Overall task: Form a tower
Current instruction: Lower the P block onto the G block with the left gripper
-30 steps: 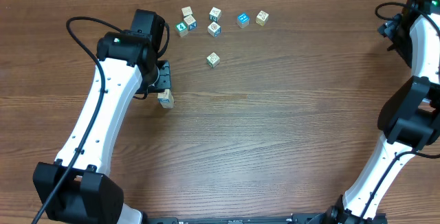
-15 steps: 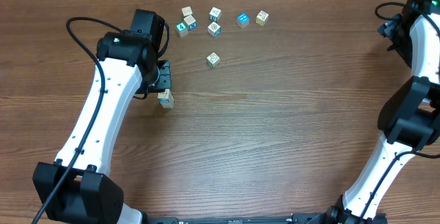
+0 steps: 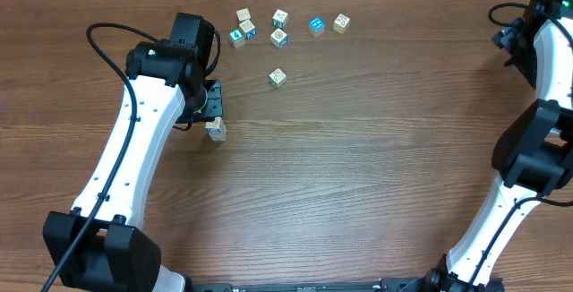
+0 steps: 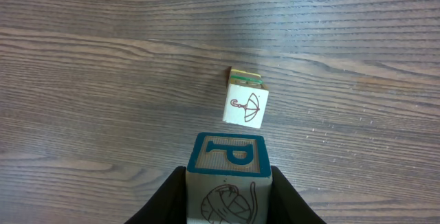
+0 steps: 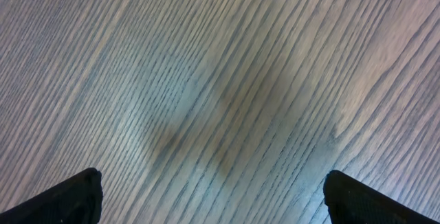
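Note:
My left gripper point(image 4: 228, 189) is shut on a pale wooden cube point(image 4: 227, 157) with a blue-teal P face and a ball-of-yarn drawing. Beyond that cube the tower point(image 4: 245, 105) stands on the table, its cream top showing an umbrella and green and yellow edges showing behind it. I cannot tell how many cubes it holds. From overhead the left gripper point(image 3: 215, 106) hangs right beside the tower point(image 3: 216, 129) and hides the held cube. My right gripper point(image 5: 213, 193) is open over bare wood.
Several loose cubes lie at the far edge, among them a blue one point(image 3: 316, 26), a cream one point(image 3: 243, 14) and a lone cube point(image 3: 277, 77) nearer the middle. The right arm point(image 3: 537, 113) stands folded at the right edge.

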`<state>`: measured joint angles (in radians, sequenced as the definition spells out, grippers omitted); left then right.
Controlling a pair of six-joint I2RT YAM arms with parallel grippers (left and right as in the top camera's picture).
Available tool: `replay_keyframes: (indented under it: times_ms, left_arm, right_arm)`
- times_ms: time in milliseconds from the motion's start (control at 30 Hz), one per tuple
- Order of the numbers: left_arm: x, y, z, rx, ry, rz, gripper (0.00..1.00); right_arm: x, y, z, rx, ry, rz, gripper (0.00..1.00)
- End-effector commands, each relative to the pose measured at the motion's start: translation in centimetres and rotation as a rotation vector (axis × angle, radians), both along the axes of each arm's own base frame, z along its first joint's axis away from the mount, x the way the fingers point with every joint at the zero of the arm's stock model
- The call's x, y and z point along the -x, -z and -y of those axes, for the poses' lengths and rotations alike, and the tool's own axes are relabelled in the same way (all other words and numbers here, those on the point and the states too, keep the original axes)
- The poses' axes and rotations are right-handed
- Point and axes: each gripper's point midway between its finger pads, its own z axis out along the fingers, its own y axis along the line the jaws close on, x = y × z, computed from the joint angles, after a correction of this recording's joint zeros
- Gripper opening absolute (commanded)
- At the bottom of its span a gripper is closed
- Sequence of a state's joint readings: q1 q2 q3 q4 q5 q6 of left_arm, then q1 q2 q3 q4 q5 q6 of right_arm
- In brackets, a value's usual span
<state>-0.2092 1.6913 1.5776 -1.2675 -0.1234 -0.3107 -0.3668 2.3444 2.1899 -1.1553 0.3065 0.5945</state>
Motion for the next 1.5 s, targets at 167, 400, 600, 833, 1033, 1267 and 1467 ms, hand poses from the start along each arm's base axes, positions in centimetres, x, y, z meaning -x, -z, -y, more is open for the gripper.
replay_keyframes:
  times_ms: [167,400,600,833,1033,1267,1467]
  left_arm:
    - [0.4,2.0,0.4,0.014,0.021,-0.030,0.24]
    - [-0.1,2.7,0.7,0.022,0.061,-0.016,0.24]
    - [-0.1,4.5,0.7,0.022,0.080,-0.017,0.24]
    - [-0.8,5.0,0.9,0.023,0.097,0.012,0.26]
    - [-0.7,5.7,0.8,0.021,0.101,0.008,0.27]
    - [-0.7,6.2,0.8,0.019,0.101,-0.006,0.27]
    - [-0.7,6.3,0.9,0.019,0.101,-0.007,0.27]
  right_arm:
    - [-0.2,-0.2,0.3,0.016,0.003,0.005,1.00]
    - [-0.3,-0.2,0.3,0.016,0.003,0.006,1.00]
    - [-0.2,-0.2,0.3,0.016,0.004,0.005,1.00]
    - [-0.3,-0.2,0.3,0.016,0.003,0.006,1.00]
    - [-0.2,-0.2,0.3,0.016,0.003,0.005,1.00]
    - [-0.2,-0.2,0.3,0.016,0.003,0.005,1.00]
    - [-0.3,-0.2,0.3,0.017,0.003,0.005,1.00]
